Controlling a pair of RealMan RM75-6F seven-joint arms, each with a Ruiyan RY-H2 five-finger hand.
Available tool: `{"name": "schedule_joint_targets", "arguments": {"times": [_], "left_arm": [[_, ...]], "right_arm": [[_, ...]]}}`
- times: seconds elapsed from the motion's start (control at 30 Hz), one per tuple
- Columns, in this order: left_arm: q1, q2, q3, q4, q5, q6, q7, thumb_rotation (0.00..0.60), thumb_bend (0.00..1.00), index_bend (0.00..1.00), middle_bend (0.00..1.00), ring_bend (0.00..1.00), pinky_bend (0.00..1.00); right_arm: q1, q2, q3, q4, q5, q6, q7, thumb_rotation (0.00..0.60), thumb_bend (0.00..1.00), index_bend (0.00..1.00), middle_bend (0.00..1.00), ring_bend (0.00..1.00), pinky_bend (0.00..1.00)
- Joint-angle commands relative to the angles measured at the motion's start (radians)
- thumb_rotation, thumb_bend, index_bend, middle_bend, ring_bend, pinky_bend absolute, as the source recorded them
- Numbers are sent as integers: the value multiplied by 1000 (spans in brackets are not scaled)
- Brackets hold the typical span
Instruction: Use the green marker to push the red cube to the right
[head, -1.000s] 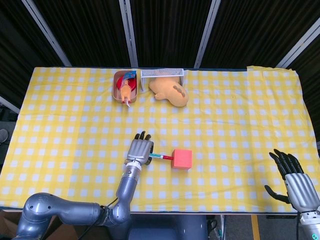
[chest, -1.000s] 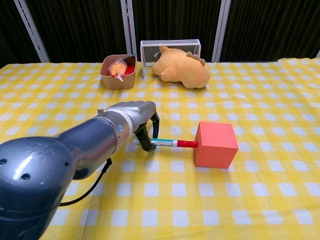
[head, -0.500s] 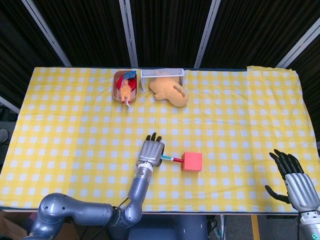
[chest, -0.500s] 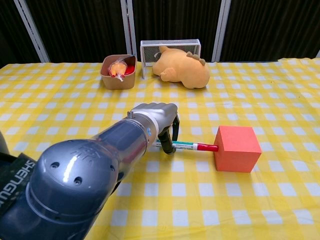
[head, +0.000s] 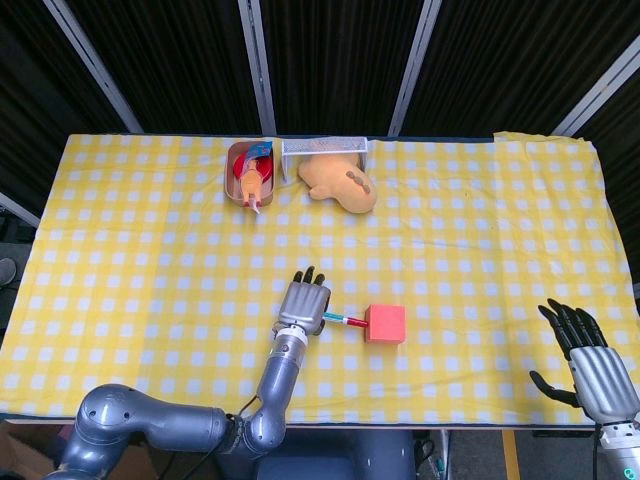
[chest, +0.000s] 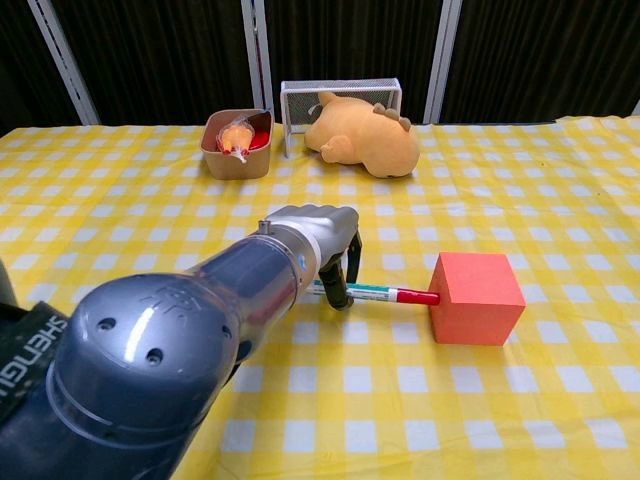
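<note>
My left hand (head: 303, 304) (chest: 318, 235) grips the green marker (chest: 378, 294) (head: 343, 320), which lies level just above the cloth and points right. Its red cap touches the left face of the red cube (chest: 478, 297) (head: 385, 324). The cube sits flat on the yellow checked cloth, a little right of the table's middle and near the front. My right hand (head: 593, 366) hovers at the table's front right corner, fingers spread, holding nothing; the chest view does not show it.
At the back stand a brown bowl (chest: 214, 152) (head: 232, 182) holding a toy, a wire-mesh rack (chest: 340, 93) (head: 322, 147) and an orange plush (chest: 365, 140) (head: 340, 185). Bare checked tablecloth (chest: 570, 240) stretches to the right of the cube.
My left hand has carried the marker to the right, and the cube has slid right with it. Nearly all of that shift came before half a second ago. The right hand has stayed put.
</note>
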Motion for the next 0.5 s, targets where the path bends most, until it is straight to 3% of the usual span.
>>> {"name": "schedule_joint_targets", "arguments": {"times": [0.03,0.5], "left_arm": [[-14,-13,-9,13,1,-6,0,600,463,596,145,20,116],[-103,-103,-78,98,-17,-24,8,600,463,596,146,20,116]], "right_arm": [[0,0,0,0,0,-1,2,600,320,0,0,0,0],[0,1,0,2,-3,3,8,600,320,0,0,0,0]]}}
